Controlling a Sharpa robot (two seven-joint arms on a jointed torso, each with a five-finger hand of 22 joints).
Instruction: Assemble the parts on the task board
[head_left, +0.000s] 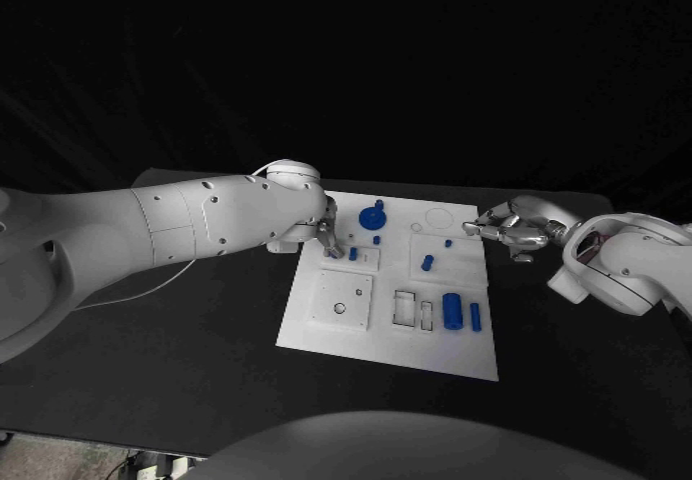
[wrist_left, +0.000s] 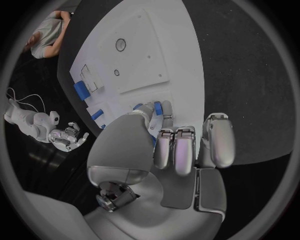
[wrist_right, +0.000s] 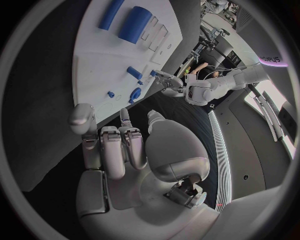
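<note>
I see my left hand on the task board, its fingertips pinching a small blue part near the far left corner. My right hand hovers off the board's right edge, fingers loosely spread, empty.

The left hand reaches over the left edge of the white task board, its fingertips closed round a small blue peg. Other blue parts lie farther along the board, which rests on the black desk.
</note>
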